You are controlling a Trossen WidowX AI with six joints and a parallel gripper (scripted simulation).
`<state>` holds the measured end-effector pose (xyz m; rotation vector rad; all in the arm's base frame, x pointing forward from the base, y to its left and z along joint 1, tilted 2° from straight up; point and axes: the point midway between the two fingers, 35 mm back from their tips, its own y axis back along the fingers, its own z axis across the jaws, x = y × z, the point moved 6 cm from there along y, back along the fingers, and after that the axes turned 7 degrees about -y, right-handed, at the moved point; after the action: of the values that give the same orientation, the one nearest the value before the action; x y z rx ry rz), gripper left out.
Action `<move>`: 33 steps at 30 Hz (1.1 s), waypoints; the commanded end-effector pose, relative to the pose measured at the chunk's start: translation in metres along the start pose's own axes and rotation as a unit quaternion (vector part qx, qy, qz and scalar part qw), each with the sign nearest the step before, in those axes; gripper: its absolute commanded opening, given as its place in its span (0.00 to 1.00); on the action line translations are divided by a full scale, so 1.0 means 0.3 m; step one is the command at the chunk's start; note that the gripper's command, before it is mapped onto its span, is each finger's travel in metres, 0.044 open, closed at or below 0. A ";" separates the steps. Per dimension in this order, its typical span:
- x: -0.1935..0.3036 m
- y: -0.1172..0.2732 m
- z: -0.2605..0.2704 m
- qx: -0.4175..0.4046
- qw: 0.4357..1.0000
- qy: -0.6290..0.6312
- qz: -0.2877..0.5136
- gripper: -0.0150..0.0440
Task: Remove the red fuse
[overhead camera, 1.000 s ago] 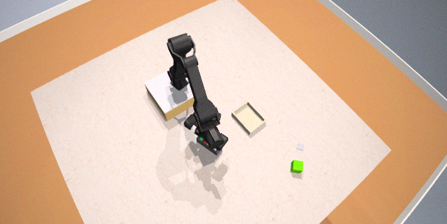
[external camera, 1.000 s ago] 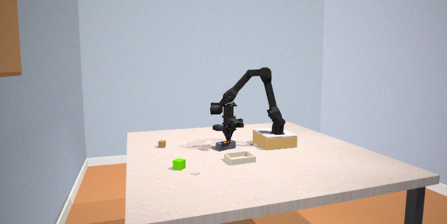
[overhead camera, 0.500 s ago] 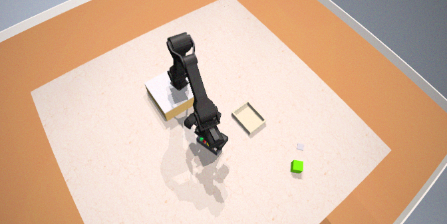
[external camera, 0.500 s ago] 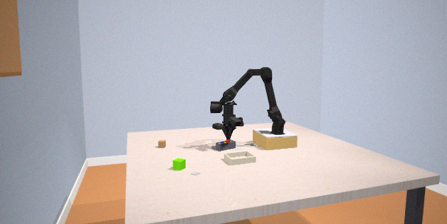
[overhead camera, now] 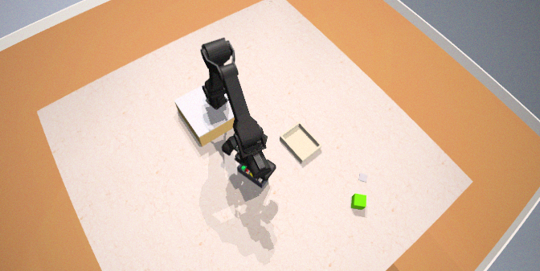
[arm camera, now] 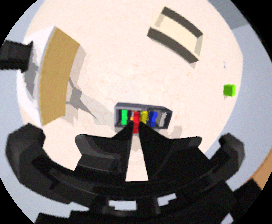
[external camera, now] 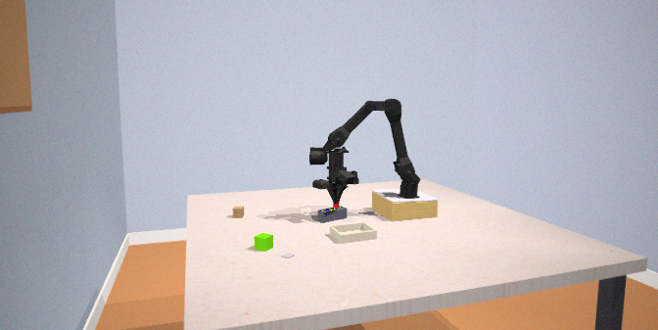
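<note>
One fuse gripped, extraction in hand

The gripper (overhead camera: 250, 168) (external camera: 336, 202) (arm camera: 135, 123) was pointed down over the block (overhead camera: 263, 185) (external camera: 333, 216) (arm camera: 137, 105). Its jaws were nearly closed, parted only by the thickness of the red fuse (overhead camera: 247, 170) (external camera: 336, 206) (arm camera: 136, 122), which they held at its upper part. The red fuse stood proud of the block, directly above its place in the row. Whether its lower end had cleared the slot could not be determined.

The step in hand was judged to be the vertical pull. The next move called for a straight lift, without tilt or side travel, until the lower end was well above the block. Lateral drift risked contact with the green fuse (overhead camera: 243, 167) (external camera: 341, 208) (arm camera: 124, 117) on one side or the yellow fuse (overhead camera: 251, 174) (external camera: 331, 210) (arm camera: 144, 117) on the other.

Only after full clearance was transfer to the tray (overhead camera: 309, 155) (external camera: 353, 238) (arm camera: 174, 46) appropriate. The tray lay apart from the block, with nothing in it; placement and release were not yet done.
</note>
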<state>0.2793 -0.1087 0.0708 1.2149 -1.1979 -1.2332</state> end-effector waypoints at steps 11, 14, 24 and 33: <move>0.001 0.025 0.001 0.000 1.000 0.000 0.002 0.25; 0.001 0.030 0.001 0.000 1.000 0.000 0.002 0.25; 0.001 0.045 0.001 -0.001 1.000 0.001 0.002 0.25; 0.001 0.091 0.001 -0.001 1.000 0.001 0.002 0.25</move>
<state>0.2787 -0.1087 0.0912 1.2120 -1.1931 -1.2379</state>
